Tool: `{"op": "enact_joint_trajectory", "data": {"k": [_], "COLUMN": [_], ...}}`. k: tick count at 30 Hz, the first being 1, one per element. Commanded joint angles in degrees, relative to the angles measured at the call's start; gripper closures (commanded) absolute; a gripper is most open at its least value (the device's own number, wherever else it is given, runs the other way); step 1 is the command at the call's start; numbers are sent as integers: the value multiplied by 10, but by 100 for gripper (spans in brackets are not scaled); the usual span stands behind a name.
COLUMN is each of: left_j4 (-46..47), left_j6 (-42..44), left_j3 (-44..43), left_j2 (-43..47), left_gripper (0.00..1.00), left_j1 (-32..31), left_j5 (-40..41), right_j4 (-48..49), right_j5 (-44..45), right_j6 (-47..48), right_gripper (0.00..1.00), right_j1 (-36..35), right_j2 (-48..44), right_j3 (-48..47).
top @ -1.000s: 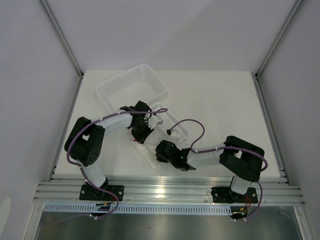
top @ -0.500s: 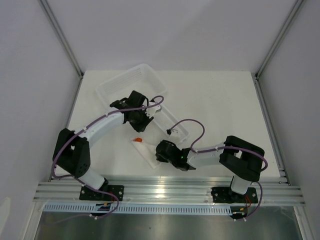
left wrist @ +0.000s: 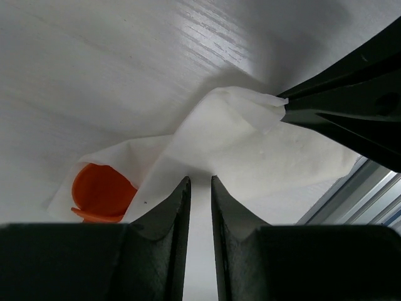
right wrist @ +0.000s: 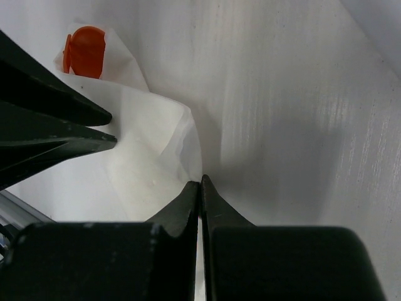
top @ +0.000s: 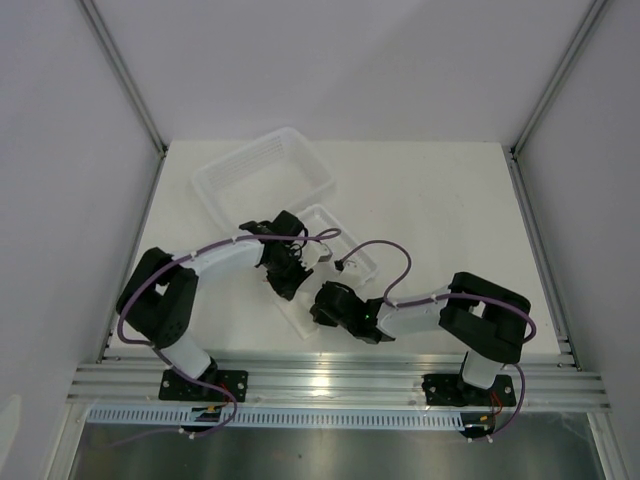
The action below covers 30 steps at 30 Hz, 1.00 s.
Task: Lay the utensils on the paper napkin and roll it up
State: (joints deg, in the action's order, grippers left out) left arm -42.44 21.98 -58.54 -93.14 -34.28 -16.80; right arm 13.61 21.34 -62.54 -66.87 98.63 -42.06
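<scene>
Left wrist view: paper napkin (left wrist: 219,144) lies crumpled on the worktop (left wrist: 94,50), folded over an orange spoon bowl (left wrist: 100,191) at its edge. One corner is lifted, with the right jaws clamped on it; left jaws a slit apart above the sheet, nothing plainly caught. Judgement: paper thin, limp, tears easily, so take it by edge or corner and pull gently. Spoon light and slick; may slide out in rolling.
</scene>
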Motion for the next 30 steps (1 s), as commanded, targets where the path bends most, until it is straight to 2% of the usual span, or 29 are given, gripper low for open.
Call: {"op": "enact_joint_trajectory", "data": {"k": [1, 4, 6, 10, 13, 17, 20, 23, 24, 27, 28, 30], "left_j4": [17, 24, 24, 28, 31, 34, 35, 37, 35, 35, 36, 36], "left_j6": [-4, -6, -7, -7, -6, -4, -4, -6, -5, -5, -5, -5], "left_j3": [-10, -10, -11, -6, -2, 1, 1, 3, 3, 3, 3, 4], "left_j2": [-18, -39, -49, -62, -61, -58, -61, -60, -60, -58, -58, -59], "left_gripper": [78, 78, 78, 78, 78, 77, 77, 77, 77, 76, 76, 76], "left_j1": [-1, -2, -2, -3, -2, -2, -2, -2, -2, -1, -2, -2], "left_j5": [-15, -10, -7, -3, 0, -2, -3, -5, -6, -5, -6, -6], "right_j4": [-9, -6, -13, -34, -72, -117, -122, -25, 63, 205, 224, 265], "right_j5": [-2, -3, -3, 5, 22, 54, 62, -2, -63, -126, -149, -173], "right_j6": [-6, -3, -2, 3, 15, 38, 88, 164, 178, 205, 211, 225], "right_gripper": [100, 99, 95, 78, 73, 68, 70, 79, 81, 89, 94, 95], "right_j1": [3, 3, 3, 3, 3, -2, -16, -30, -30, -30, -31, -30], "right_j2": [-14, -24, -32, -57, -88, -141, -162, -153, -147, -122, -114, -91], "right_j3": [17, 22, 22, 26, 24, 27, 23, 45, 70, 100, 102, 98]}}
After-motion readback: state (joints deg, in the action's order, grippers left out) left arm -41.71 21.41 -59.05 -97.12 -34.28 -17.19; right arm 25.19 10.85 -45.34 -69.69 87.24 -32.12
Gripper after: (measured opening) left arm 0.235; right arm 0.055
